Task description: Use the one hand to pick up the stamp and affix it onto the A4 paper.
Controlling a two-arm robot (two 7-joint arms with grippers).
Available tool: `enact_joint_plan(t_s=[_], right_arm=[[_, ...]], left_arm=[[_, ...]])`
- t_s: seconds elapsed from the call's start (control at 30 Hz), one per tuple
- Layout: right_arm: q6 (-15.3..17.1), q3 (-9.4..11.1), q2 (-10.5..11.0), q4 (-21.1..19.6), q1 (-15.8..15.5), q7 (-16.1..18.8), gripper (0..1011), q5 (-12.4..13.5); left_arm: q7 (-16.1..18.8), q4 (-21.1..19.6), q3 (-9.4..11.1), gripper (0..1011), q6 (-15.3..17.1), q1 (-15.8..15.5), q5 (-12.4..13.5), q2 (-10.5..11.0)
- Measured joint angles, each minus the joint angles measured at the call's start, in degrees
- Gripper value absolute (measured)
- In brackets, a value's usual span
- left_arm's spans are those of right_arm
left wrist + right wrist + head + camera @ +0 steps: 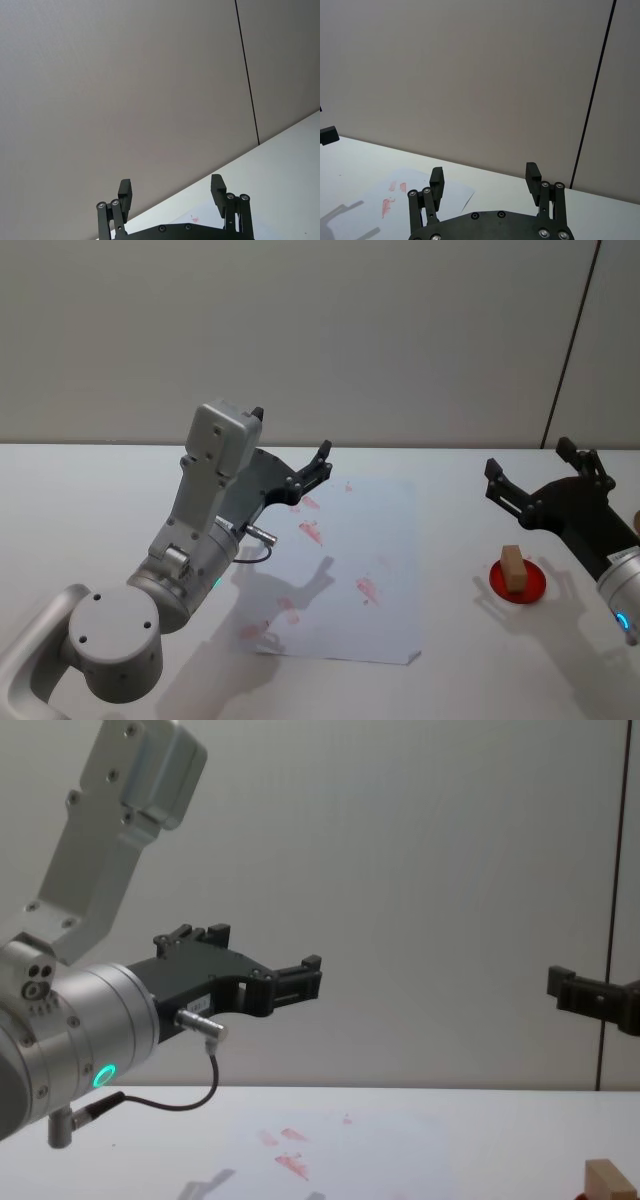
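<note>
The stamp (513,568), a small tan wooden block, stands upright on a red round pad (520,585) at the right of the table; its top also shows low in the chest view (610,1180). My right gripper (535,465) hovers open just behind and above it, with nothing between its fingers (532,176). The A4 paper (350,570) lies flat mid-table with several red marks on it. My left gripper (312,472) hangs open and empty above the paper's far left part, its fingers (217,187) pointing toward the wall.
The white table (90,490) reaches back to a plain grey wall (380,330) with a dark vertical seam at the right. My left arm's silver wrist (70,1040) rises at the near left, a thin cable looping under it.
</note>
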Motion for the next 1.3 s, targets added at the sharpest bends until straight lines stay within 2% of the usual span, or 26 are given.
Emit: enact_joint_plan(t_s=[1.3], right_arm=[[0.0, 0.0, 0.0, 0.0, 0.0, 0.0, 1001, 0.0]], left_arm=[[0.0, 0.0, 0.0, 1003, 0.0, 0.0, 0.0, 0.0]])
